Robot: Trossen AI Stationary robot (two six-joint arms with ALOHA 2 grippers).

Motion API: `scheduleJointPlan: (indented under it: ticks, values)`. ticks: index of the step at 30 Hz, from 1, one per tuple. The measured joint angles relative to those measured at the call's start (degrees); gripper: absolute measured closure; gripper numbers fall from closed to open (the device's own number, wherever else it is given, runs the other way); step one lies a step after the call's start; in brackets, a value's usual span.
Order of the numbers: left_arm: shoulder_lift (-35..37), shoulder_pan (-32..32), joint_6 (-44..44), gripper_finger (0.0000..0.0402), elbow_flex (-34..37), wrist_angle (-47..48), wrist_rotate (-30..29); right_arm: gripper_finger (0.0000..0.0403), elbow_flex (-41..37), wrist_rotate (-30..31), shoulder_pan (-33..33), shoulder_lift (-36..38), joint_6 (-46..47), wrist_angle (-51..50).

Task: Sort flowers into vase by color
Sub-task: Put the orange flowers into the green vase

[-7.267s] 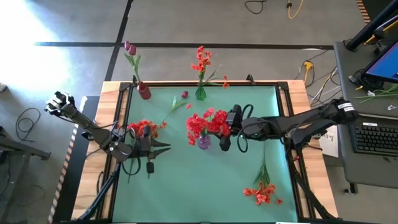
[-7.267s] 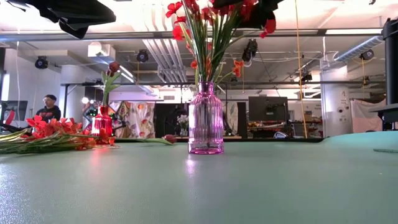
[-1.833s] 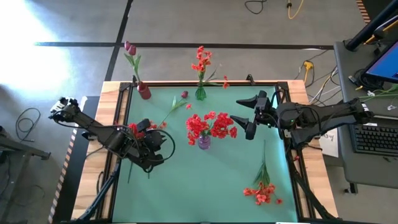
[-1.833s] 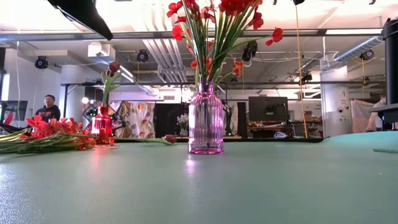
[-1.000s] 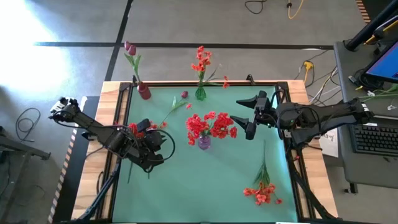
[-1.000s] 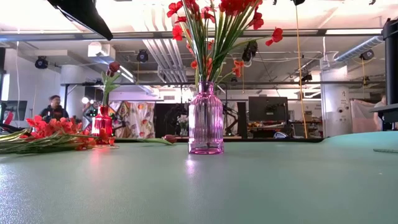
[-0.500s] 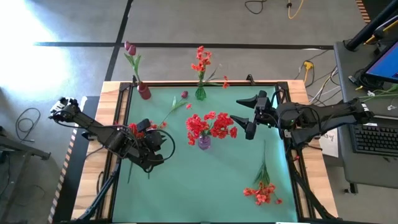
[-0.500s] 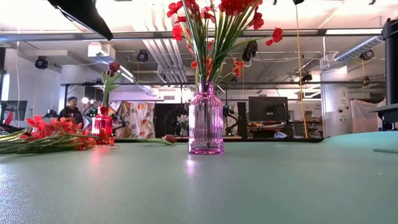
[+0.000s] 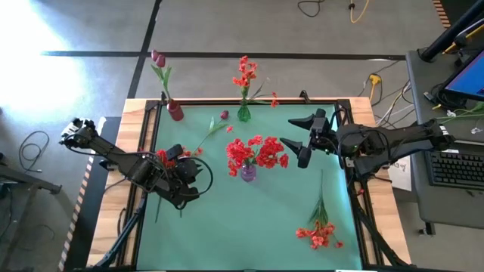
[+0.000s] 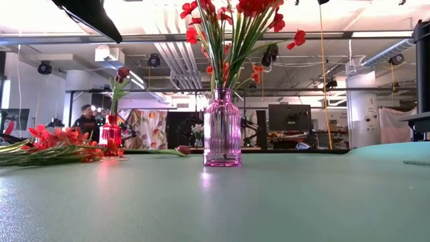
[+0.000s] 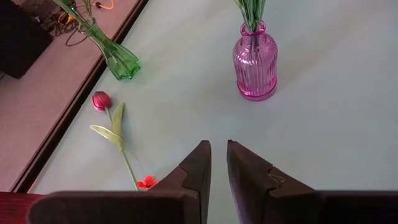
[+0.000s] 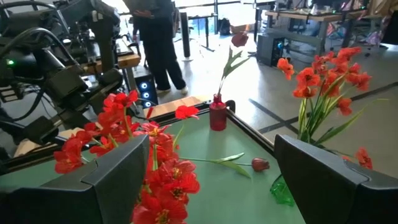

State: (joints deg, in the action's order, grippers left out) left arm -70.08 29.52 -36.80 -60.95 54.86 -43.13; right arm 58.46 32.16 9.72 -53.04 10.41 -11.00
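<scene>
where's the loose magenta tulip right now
In the high view the loose magenta tulip lies flat on the green mat near its far edge, between the red vase and the green vase.

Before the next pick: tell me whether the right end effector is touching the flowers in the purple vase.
Apart. The high view shows green mat between the right end effector and the flowers in the purple vase.

Bright, even overhead lighting. Sunlight glares on the floor (image 9: 45,30) at upper left in the high view. Soft sheen on the surface (image 10: 269,195); near foreground slightly blurred.
</scene>
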Motion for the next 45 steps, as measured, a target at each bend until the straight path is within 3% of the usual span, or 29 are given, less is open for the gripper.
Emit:
scheduleJointPlan:
  ticks: [14,25,35,39,45]
  values:
    - [0.0,0.0,0.0,0.0363,0.0,0.0,0.0,0.0067,0.0,0.0,0.0,0.0,0.0,0.0]
    - [0.0,0.0,-0.2,0.0363,0.0,0.0,0.0,0.0067,0.0,5.4,0.0,0.0,0.1,-0.8]
    - [0.0,0.0,-0.3,0.0363,0.0,0.0,0.0,0.0067,0.0,5.7,0.0,0.0,0.1,-0.8]
    - [0.0,0.0,-0.4,0.0363,0.0,0.0,0.0,0.0067,0.0,10.2,0.0,0.0,0.1,-0.8]
    - [0.0,0.0,-0.5,0.0363,0.0,0.0,0.0,0.0067,0.0,23.8,0.0,0.0,0.1,-0.8]
